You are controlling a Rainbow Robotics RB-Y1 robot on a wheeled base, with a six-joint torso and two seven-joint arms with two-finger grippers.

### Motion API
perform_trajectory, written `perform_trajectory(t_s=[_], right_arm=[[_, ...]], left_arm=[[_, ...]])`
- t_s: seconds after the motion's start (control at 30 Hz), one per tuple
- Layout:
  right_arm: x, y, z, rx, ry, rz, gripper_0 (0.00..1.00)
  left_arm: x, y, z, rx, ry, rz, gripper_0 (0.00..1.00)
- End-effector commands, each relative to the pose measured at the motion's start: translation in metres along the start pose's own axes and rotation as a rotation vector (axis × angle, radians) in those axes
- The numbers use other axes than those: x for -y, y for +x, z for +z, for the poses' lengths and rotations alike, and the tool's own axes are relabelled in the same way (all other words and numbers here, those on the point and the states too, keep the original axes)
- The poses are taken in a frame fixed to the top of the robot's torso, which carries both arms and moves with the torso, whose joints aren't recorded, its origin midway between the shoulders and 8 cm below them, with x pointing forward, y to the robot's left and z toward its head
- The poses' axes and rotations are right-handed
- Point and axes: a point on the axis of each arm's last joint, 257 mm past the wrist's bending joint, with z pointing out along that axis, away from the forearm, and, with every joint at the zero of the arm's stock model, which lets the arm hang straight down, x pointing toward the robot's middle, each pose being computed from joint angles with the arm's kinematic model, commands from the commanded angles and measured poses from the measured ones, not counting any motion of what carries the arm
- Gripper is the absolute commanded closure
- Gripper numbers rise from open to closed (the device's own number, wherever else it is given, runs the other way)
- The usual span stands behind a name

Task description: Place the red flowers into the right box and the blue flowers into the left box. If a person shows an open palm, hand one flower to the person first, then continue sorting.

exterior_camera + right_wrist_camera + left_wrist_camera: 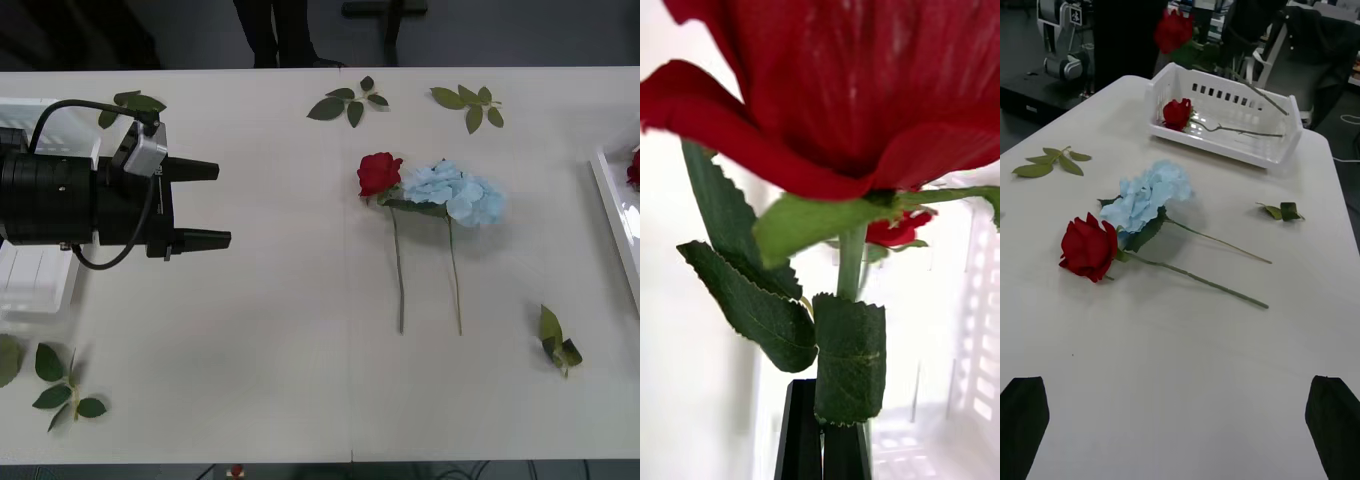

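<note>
The right gripper (pixel 824 439) clamps a red rose (pixel 850 90) by its stem above the right box (pixel 1225 127), where another rose (pixel 1177 113) lies. The left gripper (pixel 205 205) hovers wide open. A third rose (pixel 379 173) and a blue hydrangea (pixel 455 192) lie mid-table, touching.

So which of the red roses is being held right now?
The one clamped by its stem in the right gripper, its head raised above the right box. Another rose lies inside that box; a third lies on the table beside the blue flower.
</note>
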Motion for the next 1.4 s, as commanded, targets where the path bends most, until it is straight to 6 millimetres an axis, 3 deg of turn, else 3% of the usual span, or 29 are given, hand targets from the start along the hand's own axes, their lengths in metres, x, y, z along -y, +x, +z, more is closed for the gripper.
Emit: perform_trajectory(t_s=[0.03, 0.2, 0.37, 0.5, 0.7, 0.73, 0.77, 0.9, 1.0, 1.13, 1.2, 1.3, 1.4], right_arm=[[0.044, -0.011, 0.003, 0.029, 0.029, 0.001, 1.0], [0.08, 0.008, 0.019, -0.004, 0.08, -0.033, 1.0], [0.105, 0.029, 0.033, -0.056, 0.153, -0.07, 1.0], [0.116, 0.05, 0.05, -0.118, 0.216, -0.116, 1.0], [0.117, 0.066, 0.064, -0.145, 0.23, -0.113, 0.99], [0.115, 0.068, 0.066, -0.147, 0.226, -0.11, 0.96], [0.113, 0.067, 0.067, -0.143, 0.223, -0.11, 0.86], [0.112, 0.066, 0.068, -0.14, 0.22, -0.114, 0.22], [0.108, 0.057, 0.066, -0.122, 0.214, -0.129, 0.1], [0.095, 0.044, 0.053, -0.114, 0.167, -0.127, 0.05], [0.073, 0.041, 0.047, -0.117, 0.093, -0.106, 0.05], [0.034, 0.034, 0.043, -0.11, -0.025, -0.082, 0.05], [-0.024, 0.027, 0.041, -0.099, -0.168, -0.068, 0.05]], left_arm=[[-0.001, -0.011, 0.001, 0.006, 0.0, -0.006, 0.0], [-0.001, -0.011, 0.001, 0.006, 0.0, -0.006, 0.0], [-0.001, -0.011, 0.001, 0.006, 0.0, -0.006, 0.0], [0.0, -0.011, 0.001, 0.005, 0.002, -0.006, 0.0], [0.0, -0.01, 0.001, 0.005, 0.002, -0.007, 0.0], [0.0, -0.011, 0.001, 0.005, 0.002, -0.006, 0.0], [0.0, -0.011, 0.001, 0.005, 0.002, -0.006, 0.0], [0.0, -0.011, 0.001, 0.005, 0.002, -0.006, 0.0], [0.0, -0.011, 0.001, 0.006, 0.002, -0.004, 0.0], [-0.001, -0.011, 0.001, 0.006, 0.0, -0.006, 0.0], [0.0, -0.011, 0.001, 0.005, 0.002, -0.006, 0.0], [0.0, -0.011, 0.001, 0.005, 0.002, -0.006, 0.0], [-0.001, -0.011, 0.001, 0.006, 0.0, -0.006, 0.0]])
